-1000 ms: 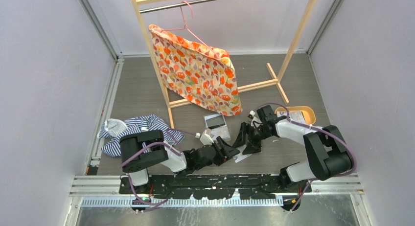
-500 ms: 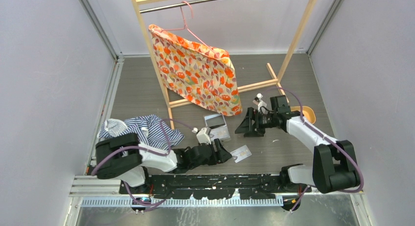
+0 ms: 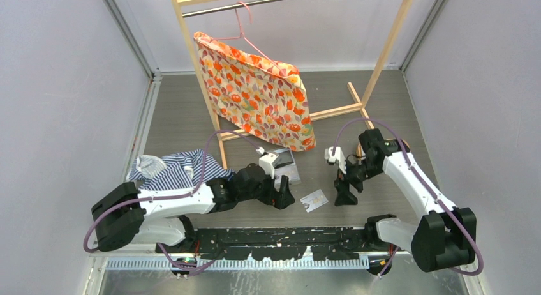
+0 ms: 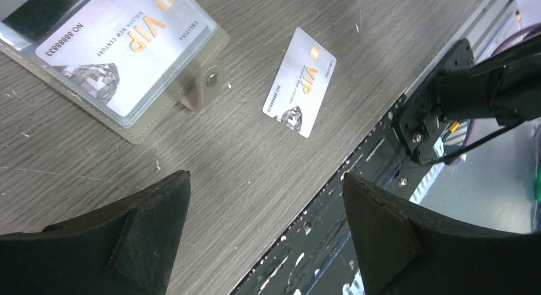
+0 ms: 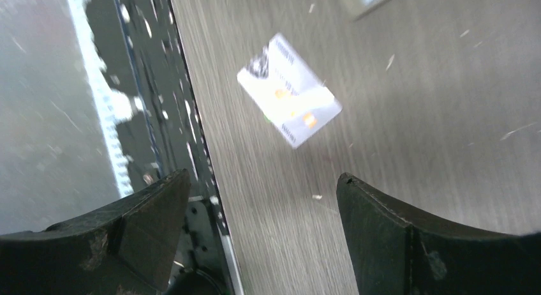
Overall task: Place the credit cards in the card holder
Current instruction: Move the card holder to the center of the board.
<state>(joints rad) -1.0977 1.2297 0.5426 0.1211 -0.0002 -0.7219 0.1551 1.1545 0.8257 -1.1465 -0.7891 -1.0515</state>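
White card (image 4: pixel 299 82) marked "VIP" lay on the bench (image 4: pixel 242 180), five o'clock of the card holder (image 4: pixel 201 90) sleeving a matching card (image 4: pixel 121 43), "NO:88888833". Both jaws stood wide, empty.

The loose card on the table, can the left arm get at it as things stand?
Probably yes. The card lies flat and uncovered ahead of the open left gripper, with nothing between them.

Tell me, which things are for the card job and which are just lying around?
For the job: loose VIP card; card holder; second VIP card, inside its sleeve.
Just lying about: striped shirt; flowery garment; pink hanger; wooden clothes rack.
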